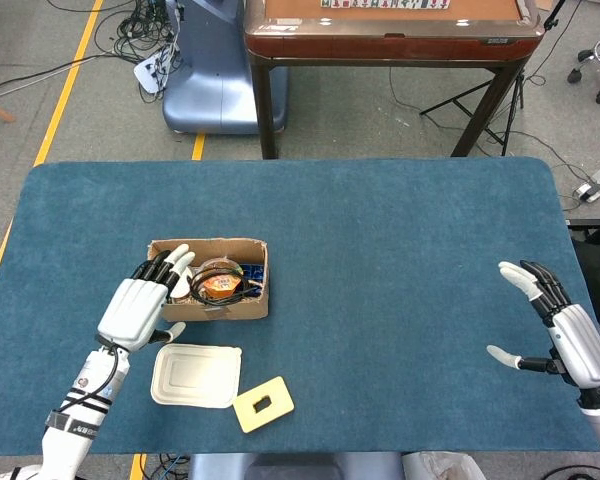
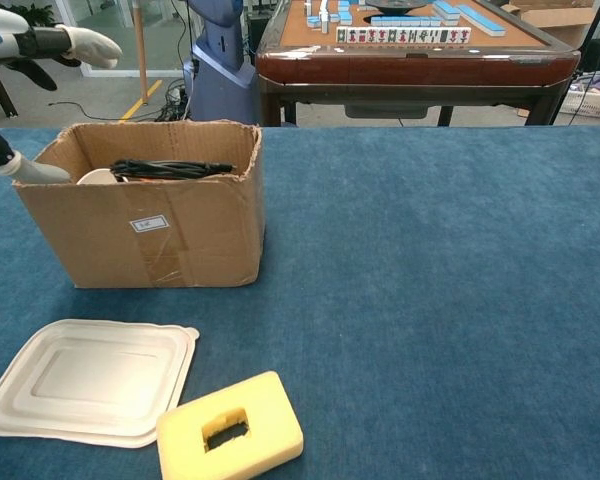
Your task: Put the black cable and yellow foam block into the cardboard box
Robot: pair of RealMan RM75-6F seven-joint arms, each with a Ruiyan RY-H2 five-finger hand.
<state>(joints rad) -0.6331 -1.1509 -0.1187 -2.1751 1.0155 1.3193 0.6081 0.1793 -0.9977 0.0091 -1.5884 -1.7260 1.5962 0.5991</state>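
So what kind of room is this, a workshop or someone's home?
Most likely a lab or workshop, not a home. Yellow floor tape marks out the concrete floor, loose cables lie in a tangle by a blue machine base, and a mahjong table stands behind the blue-covered table.

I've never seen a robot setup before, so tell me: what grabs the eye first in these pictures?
Probably the white robotic left hand, fingers spread, hovering at the left end of the open brown cardboard box on the blue table; a coiled black cable already lies inside the box. Next, the yellow foam block with a rectangular hole lies near the table's front edge beside a white lidded container. The right hand waits open far off to the right.
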